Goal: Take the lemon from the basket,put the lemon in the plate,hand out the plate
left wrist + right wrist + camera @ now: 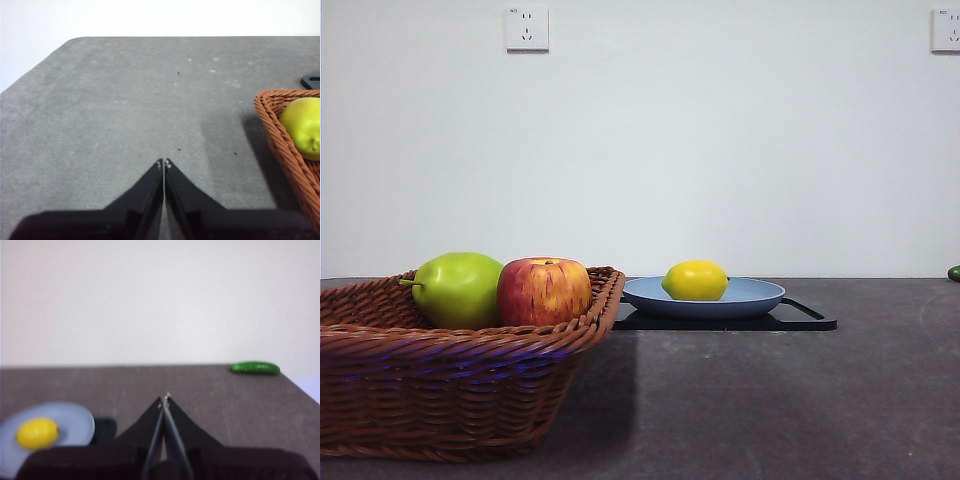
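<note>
Nearest to me sits the basket (460,385), a wide brown wicker thing filling the near left of the dark grey table (770,400). Two fruits rest inside it side by side and touching: a green pear (458,288) on the left and a red-yellow streaked apple (544,291) on the right, both rising above the braided rim.

Just beyond the basket's right corner lies a flat black tray (800,320) with a handle loop at its right end. The plate (752,296), grey-blue and shallow, sits on that tray, and the lemon (695,280) rests in the plate, a little left of its middle, upright on its side and apart from any arm.

Neither arm reaches into the front view. The left gripper (163,162) hangs above bare table with its fingers pressed together, tips meeting, nothing between them; the basket's corner and the pear are off to one side of it, well apart. The right gripper (164,399) likewise has its fingers closed tip to tip and empty, hovering over open table near the plate and lemon, though not touching either.

Farther back, near the table's far right edge, lies a small green cucumber (255,368). Behind everything stands a white wall with two wall sockets (527,28) high up.
</note>
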Controlling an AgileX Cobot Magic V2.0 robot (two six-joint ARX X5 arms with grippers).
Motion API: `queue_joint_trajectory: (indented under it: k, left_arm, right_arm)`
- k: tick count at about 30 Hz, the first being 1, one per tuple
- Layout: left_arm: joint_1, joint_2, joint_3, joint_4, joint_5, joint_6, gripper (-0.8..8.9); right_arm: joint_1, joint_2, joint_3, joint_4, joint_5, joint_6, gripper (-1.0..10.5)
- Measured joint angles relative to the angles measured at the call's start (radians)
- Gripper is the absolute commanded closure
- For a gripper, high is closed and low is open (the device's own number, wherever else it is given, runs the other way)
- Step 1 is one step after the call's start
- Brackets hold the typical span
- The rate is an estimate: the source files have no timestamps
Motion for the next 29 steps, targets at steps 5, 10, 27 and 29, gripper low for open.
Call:
queue_joint_trajectory:
  k: [5, 10, 27, 29]
  left_arm:
    - [0.0, 0.0, 0.0, 0.0, 0.0, 0.0, 8.05]
    - [0.0, 0.0, 0.0, 0.0, 0.0, 0.0, 8.05]
    - [0.0, 0.0, 0.0, 0.0, 0.0, 0.0, 8.05]
    - [0.0, 0.0, 0.0, 0.0, 0.0, 0.0, 8.05]
  right_arm:
    - [-0.128, -0.121, -0.089, -0.01, -0.185, -0.04, 9.4]
    - [-0.249, -0.203, -0.23, -0.031, -0.455, -0.079, 9.4]
    - [-0.36, -0.283, -0.401, -0.022, -0.668, -0.049, 9.4]
    - [-0.36, -0.284, -0.415, -0.023, -0.668, -0.047, 9.4]
